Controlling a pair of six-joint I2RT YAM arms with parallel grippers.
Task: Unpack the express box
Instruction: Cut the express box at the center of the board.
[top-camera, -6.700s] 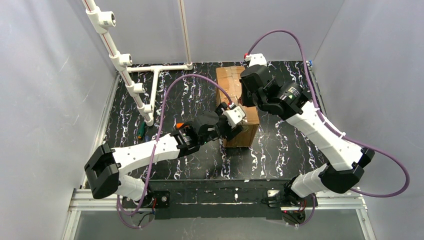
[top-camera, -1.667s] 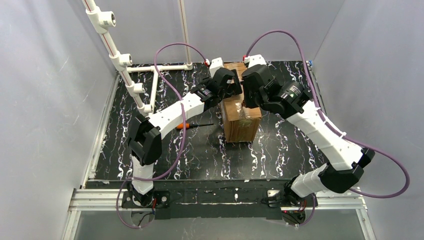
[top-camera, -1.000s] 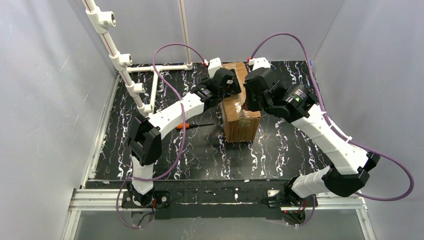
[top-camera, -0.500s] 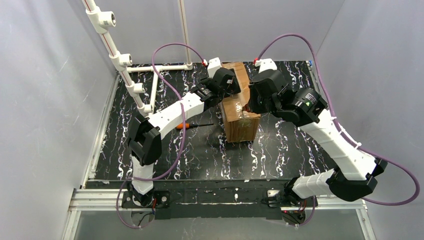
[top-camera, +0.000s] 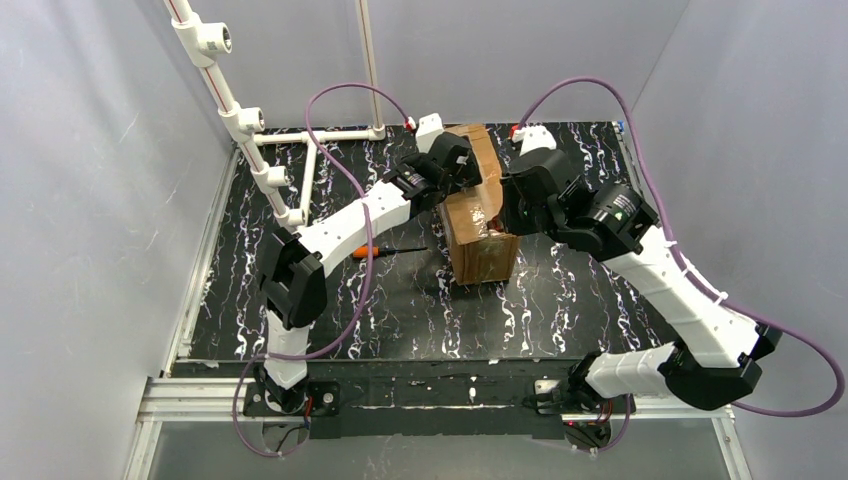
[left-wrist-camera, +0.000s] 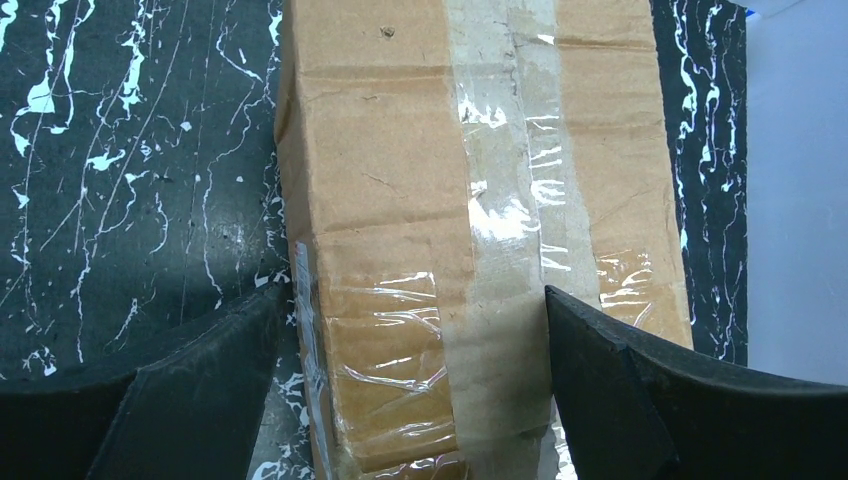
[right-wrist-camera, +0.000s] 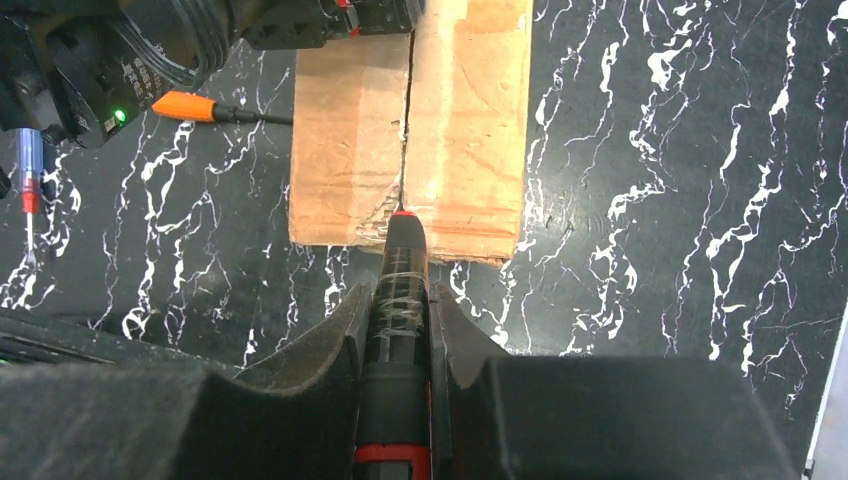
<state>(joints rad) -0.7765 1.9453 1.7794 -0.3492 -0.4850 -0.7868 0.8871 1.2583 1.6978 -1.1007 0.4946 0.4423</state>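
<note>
Cardboard express box (top-camera: 480, 215): your left gripper (left-wrist-camera: 410, 325) is straddling one end, jaws spread; your right gripper (right-wrist-camera: 400, 325) is clamping a black tool (right-wrist-camera: 403, 255), tip at the seam.

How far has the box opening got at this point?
Done: a dark slit runs along the express box top seam. In hand: the right gripper holds a black tool, tip at the seam's near end; the open left gripper sits over the far end, where tape looks intact. Left: finishing the cut, opening flaps, emptying it.
</note>
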